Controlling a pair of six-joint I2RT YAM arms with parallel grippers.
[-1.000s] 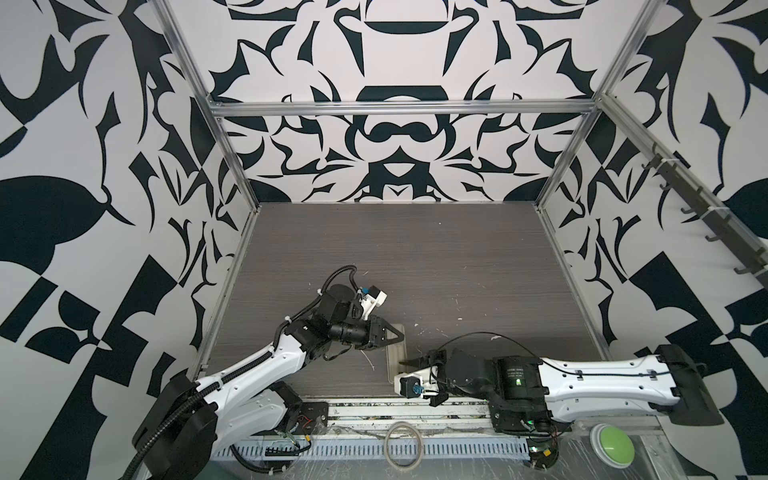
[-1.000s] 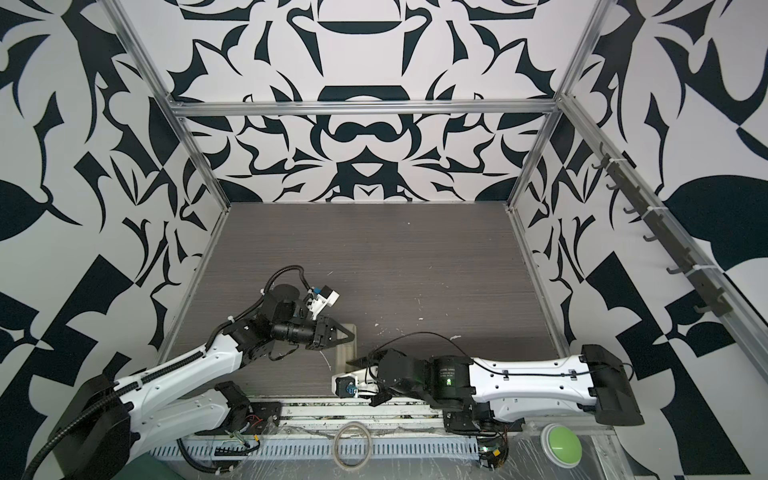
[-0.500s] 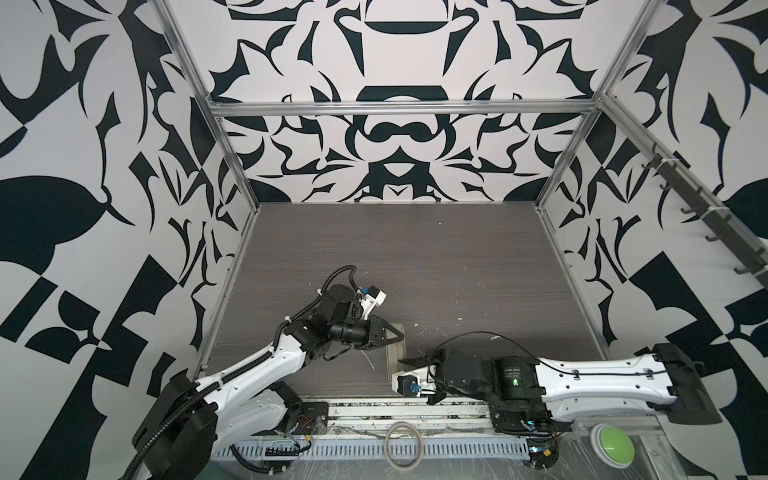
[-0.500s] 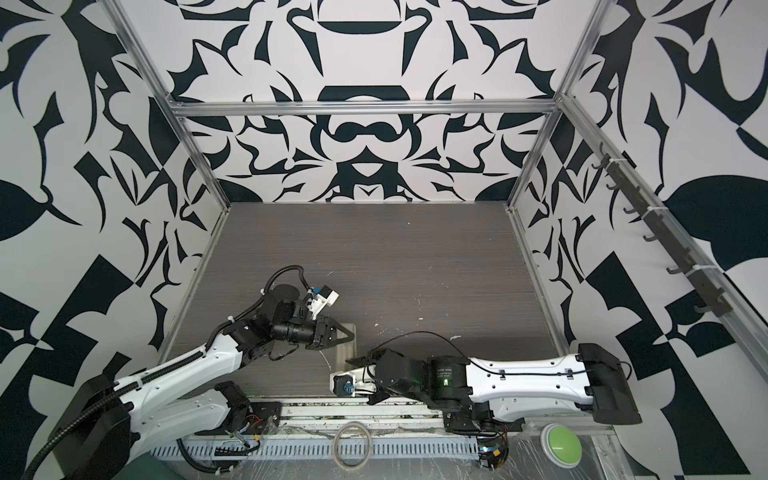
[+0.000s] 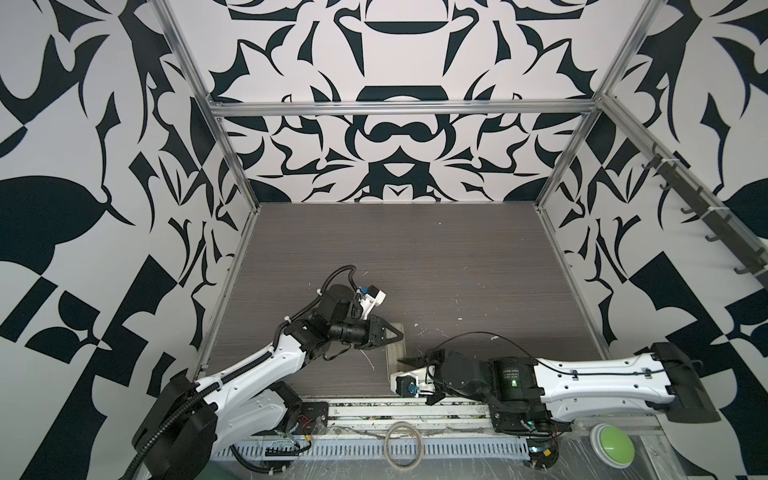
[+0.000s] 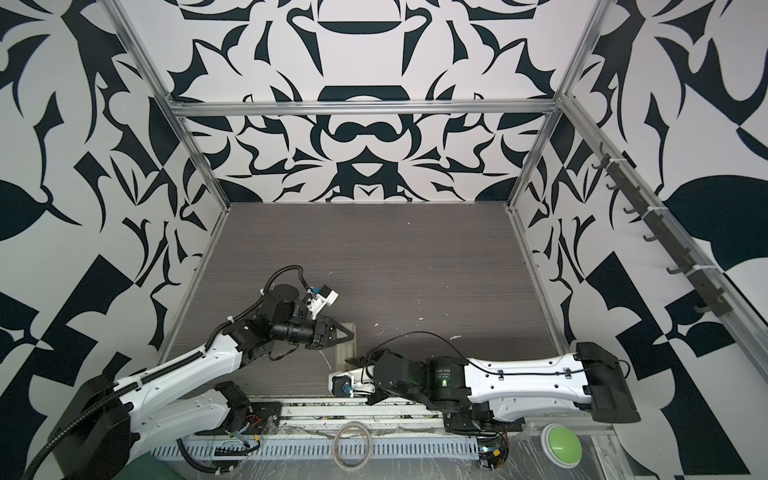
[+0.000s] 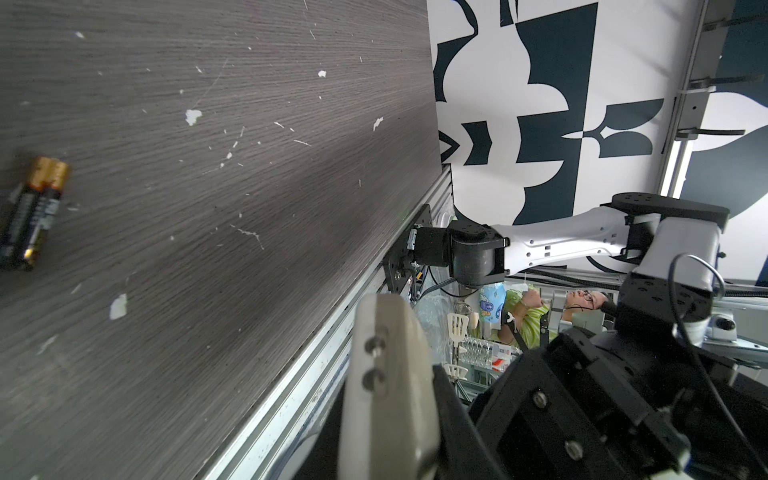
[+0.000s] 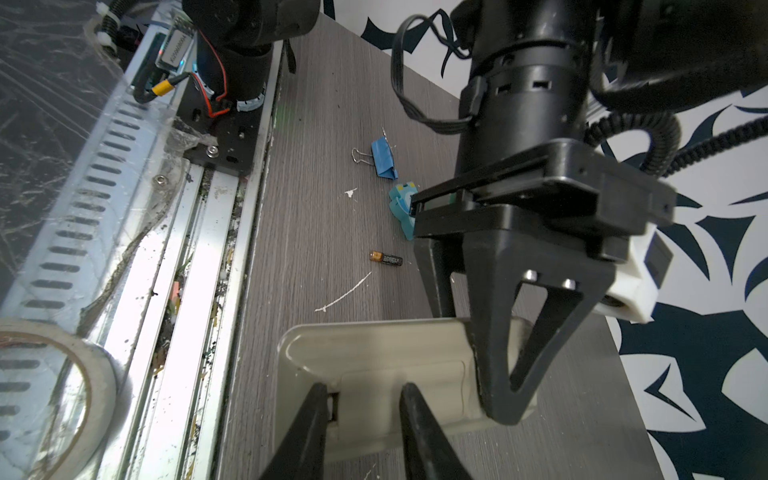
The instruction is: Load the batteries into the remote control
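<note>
**Remote control** (image 8: 374, 374): slim off-white rectangular plastic handset. Its plain back faces the right wrist camera, and it sits near the front edge of the dark wood-grain table (image 5: 415, 257).

**Left gripper** (image 5: 395, 335): black triangular fingers clamped tight on one end of the remote control.

**Right gripper** (image 8: 362, 388): jaws partly apart, gripping nothing. The tips sit at the remote control's near edge beside a small notch; contact cannot be told.

**Batteries** (image 7: 33, 212): two thin dark cylinders with coppery-gold ends, side by side and touching. They lie flat on the table, unheld and apart from the remote control.

**Blue binder clip** (image 8: 382, 158) and **teal plastic toy** (image 8: 401, 208): on the table; the batteries lie between the toy and the remote control.

**Clear tape roll** (image 8: 102, 374): on the front rail, off the table.
</note>
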